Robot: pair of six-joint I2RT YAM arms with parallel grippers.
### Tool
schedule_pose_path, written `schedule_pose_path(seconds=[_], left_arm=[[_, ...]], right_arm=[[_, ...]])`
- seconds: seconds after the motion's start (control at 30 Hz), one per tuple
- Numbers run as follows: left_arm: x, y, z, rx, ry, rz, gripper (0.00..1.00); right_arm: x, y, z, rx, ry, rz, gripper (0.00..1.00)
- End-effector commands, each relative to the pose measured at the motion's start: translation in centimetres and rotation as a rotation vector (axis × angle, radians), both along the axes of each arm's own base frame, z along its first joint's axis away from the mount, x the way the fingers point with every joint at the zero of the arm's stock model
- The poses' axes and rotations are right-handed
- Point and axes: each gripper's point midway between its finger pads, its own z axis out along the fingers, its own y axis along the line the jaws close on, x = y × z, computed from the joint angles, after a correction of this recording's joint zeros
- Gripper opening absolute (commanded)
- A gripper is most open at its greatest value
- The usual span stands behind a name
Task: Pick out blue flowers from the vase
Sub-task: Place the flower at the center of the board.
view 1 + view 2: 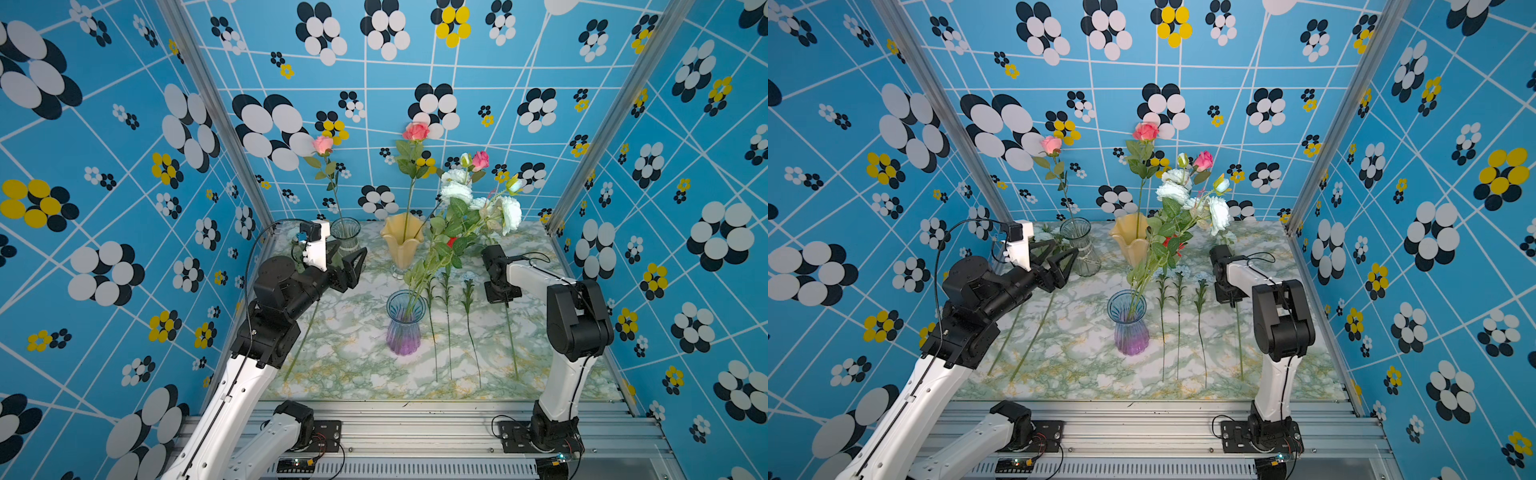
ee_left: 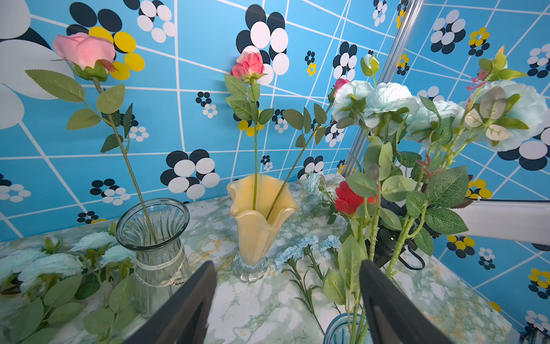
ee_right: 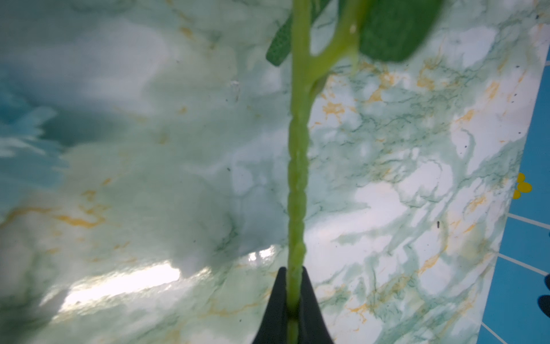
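The blue-and-purple glass vase [image 1: 404,328] [image 1: 1128,328] stands mid-table, its rim [image 2: 336,330] at the edge of the left wrist view. It holds a mint-blue peony spray [image 1: 457,192] [image 1: 1173,191] [image 2: 387,101] and a red rose [image 2: 346,198]. My left gripper [image 1: 351,259] [image 1: 1059,259] [image 2: 287,263] is open and empty, left of the vase. My right gripper [image 1: 503,297] [image 1: 1227,295] [image 3: 294,277] is shut on the green stem [image 3: 297,166] of a blue flower lying on the table. Three blue carnations [image 1: 468,286] [image 1: 1201,286] [image 2: 297,248] lie right of the vase.
A clear glass vase [image 1: 345,237] [image 2: 154,238] with a pink rose and a yellow vase [image 1: 402,243] [image 2: 262,214] with pink roses stand at the back. More blue peony sprays [image 2: 50,265] lie at the far left, their stems [image 1: 1034,332] running towards the front.
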Motion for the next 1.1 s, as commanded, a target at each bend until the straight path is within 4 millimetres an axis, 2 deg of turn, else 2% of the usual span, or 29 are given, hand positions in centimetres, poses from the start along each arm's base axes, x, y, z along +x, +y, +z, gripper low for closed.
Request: schedule_pose_path(seconds=[0.0, 0.07, 0.2, 0.3, 0.4, 0.53, 0.7, 0.77, 0.87, 0.93, 1.07], left_arm=[[0.0, -0.1, 0.1, 0.01, 0.001, -0.015, 0.79], [0.1, -0.3, 0.1, 0.007, 0.005, -0.025, 0.79], [0.1, -0.4, 0.3, -0.004, 0.001, -0.029, 0.79], [0.1, -0.3, 0.4, -0.013, -0.006, -0.023, 0.78], [0.0, -0.4, 0.4, -0.021, -0.004, -0.033, 0.79], [0.0, -0.8, -0.4, -0.03, 0.008, -0.057, 0.79], [0.3, -1.3, -1.2, -0.03, 0.032, -0.074, 0.79], [0.2, -1.3, -1.2, -0.032, 0.027, -0.077, 0.79], [-0.1, -2.0, -1.1, -0.017, 0.02, -0.106, 0.79], [-0.4, -2.9, -1.0, 0.008, 0.013, -0.134, 0.79], [-0.5, -5.3, -1.3, 0.085, 0.017, -0.175, 0.75]], right_arm=[[0.3, -1.4, -0.2, -0.046, 0.002, -0.056, 0.01], [0.1, -1.8, -0.6, -0.058, 0.013, -0.065, 0.04], [0.0, -2.0, -1.3, -0.076, 0.028, -0.063, 0.22], [-0.3, -2.1, -1.1, -0.074, 0.018, -0.065, 0.32], [-0.3, -1.9, -0.2, -0.05, -0.028, -0.068, 0.42], [-0.3, -1.4, 1.0, -0.001, -0.101, -0.073, 0.51], [-0.8, -1.0, 4.0, 0.054, -0.252, -0.084, 0.55], [-1.2, -0.4, 5.8, 0.084, -0.336, -0.068, 0.56], [-2.1, 2.2, 8.2, 0.207, -0.459, 0.001, 0.56], [-2.7, 4.4, 9.5, 0.313, -0.543, 0.058, 0.56], [-3.9, 7.0, 11.3, 0.535, -0.694, 0.087, 0.57]])
